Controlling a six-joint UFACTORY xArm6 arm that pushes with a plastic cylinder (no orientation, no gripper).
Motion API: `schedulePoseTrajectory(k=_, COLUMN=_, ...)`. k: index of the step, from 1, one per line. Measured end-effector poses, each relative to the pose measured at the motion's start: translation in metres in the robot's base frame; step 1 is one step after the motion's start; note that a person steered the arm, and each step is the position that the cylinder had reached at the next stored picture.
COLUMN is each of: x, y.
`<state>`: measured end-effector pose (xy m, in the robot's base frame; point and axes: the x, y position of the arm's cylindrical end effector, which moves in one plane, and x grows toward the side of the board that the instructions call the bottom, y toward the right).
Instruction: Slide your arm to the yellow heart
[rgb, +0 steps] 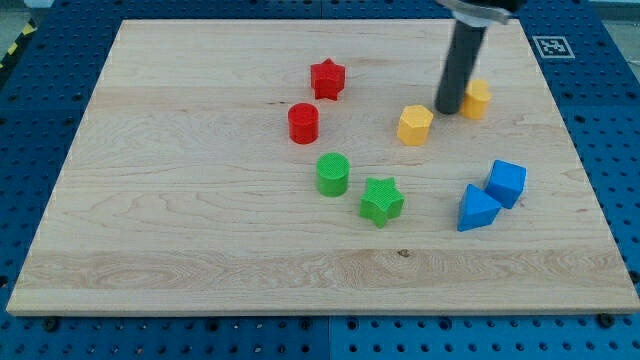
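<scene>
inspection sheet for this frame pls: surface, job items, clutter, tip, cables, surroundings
Surface: pale wooden board, flat, one small dark knot mark seen.
Job's things: yellow block at the view's upper right, partly hidden by the rod; heart shape not clear.
Clutter: yellow hexagonal block; red star block; red cylinder block; green cylinder block; green star block; blue cube block beside blue triangular block.
Hand: none fitted; my tip sits between the two yellow blocks, right against the hidden one.
Cables: nothing seen.
Surroundings: blue perforated table; printed marker tag.
</scene>
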<state>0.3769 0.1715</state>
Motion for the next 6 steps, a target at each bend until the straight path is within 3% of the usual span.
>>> schedulePoseTrajectory(k=4, x=0.093, y=0.081)
schedulePoseTrajectory(k=6, x=0.111, y=0.102)
